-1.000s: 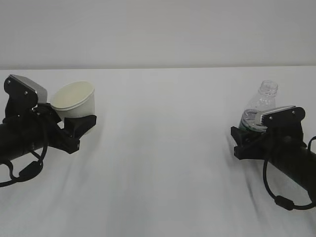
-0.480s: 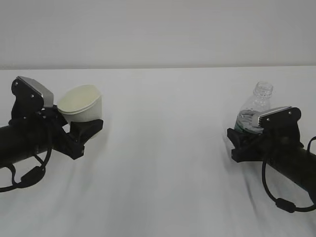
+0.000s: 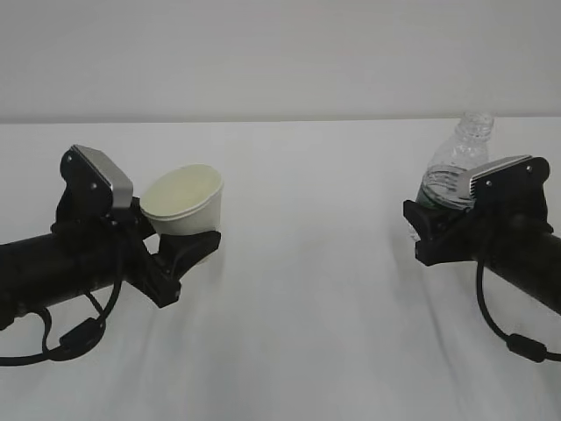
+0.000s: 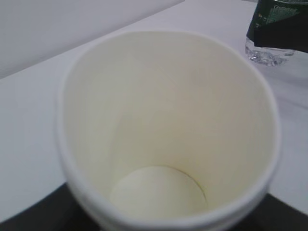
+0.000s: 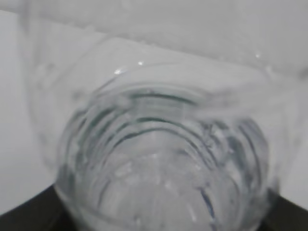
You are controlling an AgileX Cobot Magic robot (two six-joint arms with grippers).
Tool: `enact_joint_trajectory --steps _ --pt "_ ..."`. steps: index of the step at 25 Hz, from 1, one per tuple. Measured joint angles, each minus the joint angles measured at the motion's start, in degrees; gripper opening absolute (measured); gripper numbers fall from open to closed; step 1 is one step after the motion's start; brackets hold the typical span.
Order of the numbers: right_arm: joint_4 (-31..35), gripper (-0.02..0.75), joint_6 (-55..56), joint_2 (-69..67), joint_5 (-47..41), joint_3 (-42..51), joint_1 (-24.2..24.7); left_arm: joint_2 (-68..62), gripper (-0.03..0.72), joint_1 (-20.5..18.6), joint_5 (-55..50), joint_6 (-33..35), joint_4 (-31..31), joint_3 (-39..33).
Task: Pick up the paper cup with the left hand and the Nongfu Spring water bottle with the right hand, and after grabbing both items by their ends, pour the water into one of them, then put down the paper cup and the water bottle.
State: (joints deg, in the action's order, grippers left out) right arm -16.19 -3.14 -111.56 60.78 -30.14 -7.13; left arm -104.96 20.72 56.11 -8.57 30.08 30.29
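A: Where is the paper cup (image 3: 185,201) now?

B: It is in the left hand (image 3: 180,253), whose jaws are clamped on its lower part. The cup leans, with its mouth up and away from the bottle. Compared with a second ago, this arm has carried the cup a good way nearer to the Nongfu Spring water bottle (image 3: 456,167), though the two are still well apart. The table (image 3: 307,263) shows under the cup, so I judge it is lifted.

A: And the bottle?

B: The right hand (image 3: 434,235) holds it by its lower part, jaws closed around it. The bottle has no cap and stands almost upright, leaning only slightly. It sits a little higher than it did a second ago.

A: Is there water (image 5: 159,192) in the cup?

B: No. The left wrist view looks straight into the cup (image 4: 163,134), and its bottom is dry. The water is low in the bottle.

A: So what does this mean for the task?

B: I think both pick-ups are done and the arms are coming together. The pouring has not begun.
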Motion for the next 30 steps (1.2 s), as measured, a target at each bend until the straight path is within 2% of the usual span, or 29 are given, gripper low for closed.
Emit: enact_joint_trajectory --steps 6,15,26,30 --pt "-3.9 0.473 0.3 4.9 -5.7 0.2 0.0 0.0 0.431 2.1 0.0 0.0 0.0 0.0" --pt "-9.3 0.473 2.6 9.4 -9.9 0.3 0.0 0.0 0.431 3.2 0.0 -1.6 1.1 2.1" --pt "-13.1 0.473 5.0 11.7 -10.5 0.3 -0.2 -3.6 0.431 8.7 -0.1 -2.7 3.0 7.9" --pt "-13.2 0.473 5.0 11.7 -11.5 0.3 -2.3 -5.0 0.431 9.7 -0.2 -3.1 3.5 9.0"
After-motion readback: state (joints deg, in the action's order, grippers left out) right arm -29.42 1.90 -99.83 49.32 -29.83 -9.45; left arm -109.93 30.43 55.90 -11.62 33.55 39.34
